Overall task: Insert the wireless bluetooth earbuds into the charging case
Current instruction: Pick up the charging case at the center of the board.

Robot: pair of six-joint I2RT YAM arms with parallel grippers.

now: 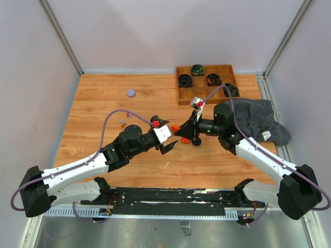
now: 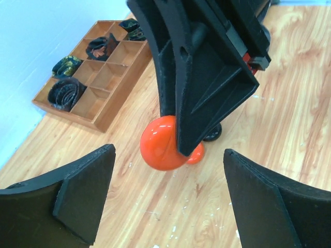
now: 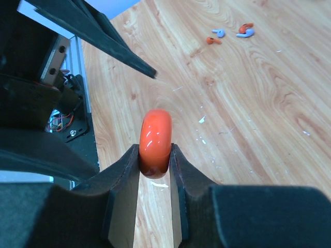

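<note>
My right gripper [image 3: 155, 152] is shut on a round orange-red charging case [image 3: 155, 138] and holds it on edge above the wood table; the pair also shows in the top view [image 1: 176, 128]. My left gripper [image 2: 168, 178] is open and empty, its jaws wide apart just in front of that case [image 2: 161, 144], with the right gripper [image 2: 207, 77] facing it. A smaller orange-red piece [image 2: 197, 154] and a black round thing [image 2: 213, 136] sit on the table to the right of the case. Tiny orange and lilac earbuds [image 3: 245, 31] [image 1: 122, 123] lie on the table, left of the left gripper.
A wooden tray [image 1: 207, 95] with black coiled items stands at the back right. A grey cloth [image 1: 256, 116] lies beside it on the right. A lilac round case [image 1: 131, 93] sits at the back left. White slivers are scattered on the table.
</note>
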